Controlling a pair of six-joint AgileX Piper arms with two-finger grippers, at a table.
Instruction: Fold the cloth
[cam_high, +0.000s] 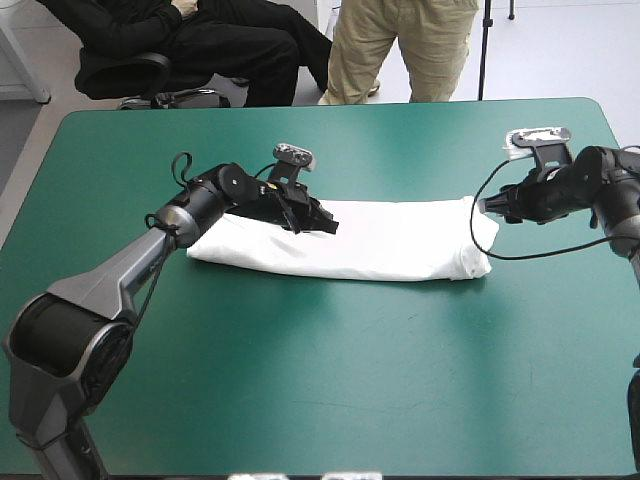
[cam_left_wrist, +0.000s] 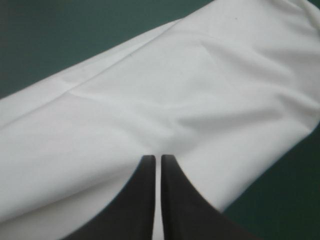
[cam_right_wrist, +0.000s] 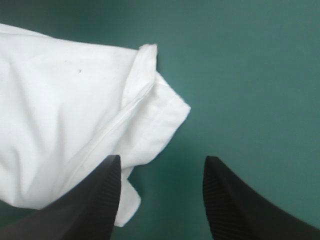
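**Long fold done, short folds to come**

On the left, over the far edge of the T-shirt (cam_high: 390, 250) and near its middle: the left gripper (cam_high: 328, 224). Clenched to a thin slit, with white cloth showing in the gap between the fingers (cam_left_wrist: 145, 200). Judged, then, to be hovering over the T-shirt rather than pinching a layer of it.

In the middle, across the teal-green bench (cam_high: 330, 390): the T-shirt laid out as one long, fairly smooth band, narrow from near edge to far edge. No loose sleeve out at the sides in the high view.

On the right, just beside the band's right end: the right gripper (cam_high: 487, 206). Part open and holding nothing, with one of its fingers (cam_right_wrist: 85, 210) over a hemmed corner of cloth and the other over bare cover.

By the look of it, lengthwise folding finished. Left to do, most likely: bringing the two ends over crosswise to shorten the band into a compact bundle.
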